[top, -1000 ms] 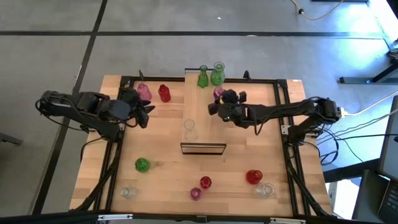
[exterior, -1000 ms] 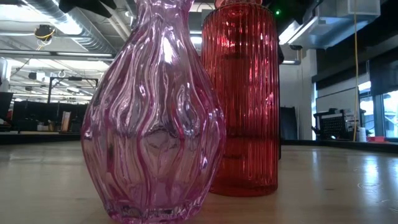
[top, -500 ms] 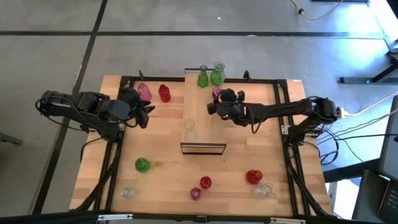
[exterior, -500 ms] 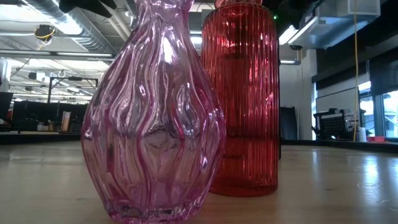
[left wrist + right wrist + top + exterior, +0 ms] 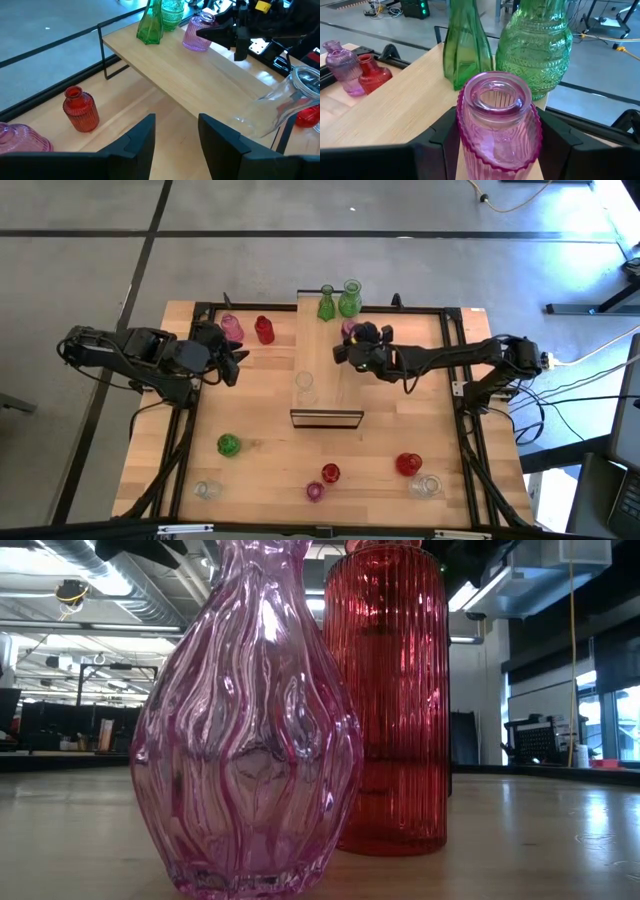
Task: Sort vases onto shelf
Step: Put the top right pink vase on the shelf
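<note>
Right arm moved slightly; right tool [image 5: 352,340] grips pink vase [image 5: 499,120].

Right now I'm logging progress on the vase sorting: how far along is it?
Done: two green vases and a clear vase stand on the shelf. In hand: the right pincer sits around a pink vase on the shelf. Left: the pink and red pair by the empty left pincer, plus six near the table's front edge.
</note>
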